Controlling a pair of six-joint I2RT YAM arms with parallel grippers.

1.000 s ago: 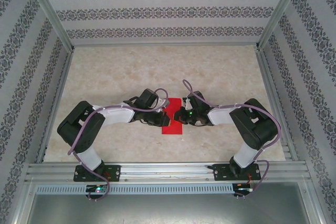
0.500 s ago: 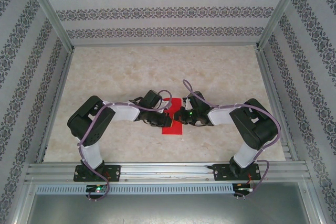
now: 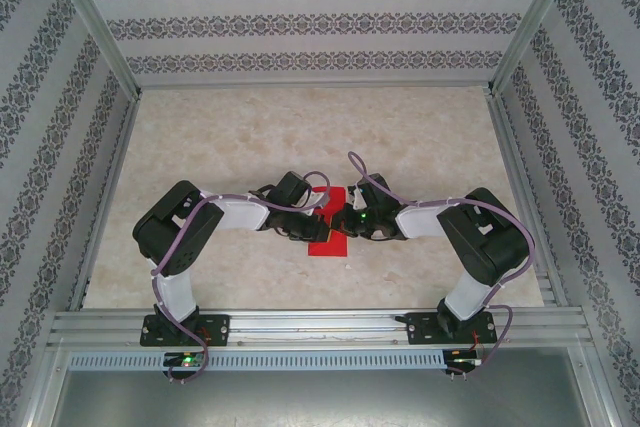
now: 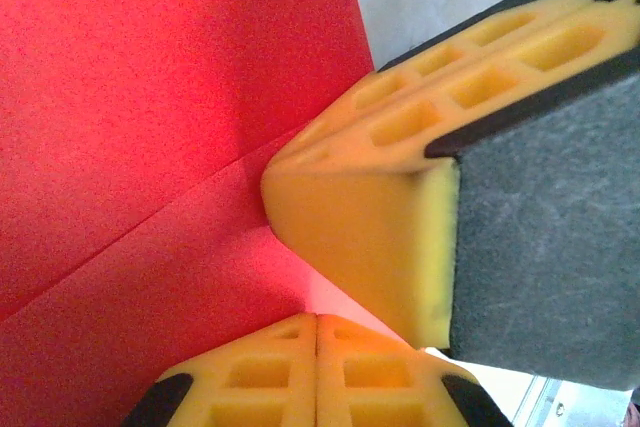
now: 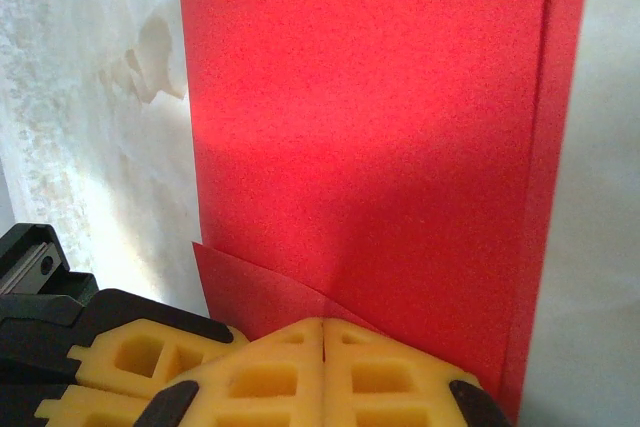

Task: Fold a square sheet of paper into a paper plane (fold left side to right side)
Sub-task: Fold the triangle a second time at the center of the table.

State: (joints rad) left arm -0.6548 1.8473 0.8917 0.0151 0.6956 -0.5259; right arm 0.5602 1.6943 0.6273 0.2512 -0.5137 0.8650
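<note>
Nearest me, the square sheet of paper lies flat on the desk midway between the two arms, its near edge poking out below both wrists. Just beyond that edge the left tool is closed tight, pads meeting with nothing between them, tips down on the red surface beside a diagonal crease. The right tool is likewise closed on nothing and rests on the sheet close beside it. From the right wrist I see a thin strip of a lower layer showing along one long side (so the edges are not quite matched). I judge this to be the pressing of a fold. I would let one tool pin the paper and draw the other along the crease with light, even pressure, since thin paper will likely skid or buckle if pushed hard. Further off, the sheet's far end shows between the two wrists.
</note>
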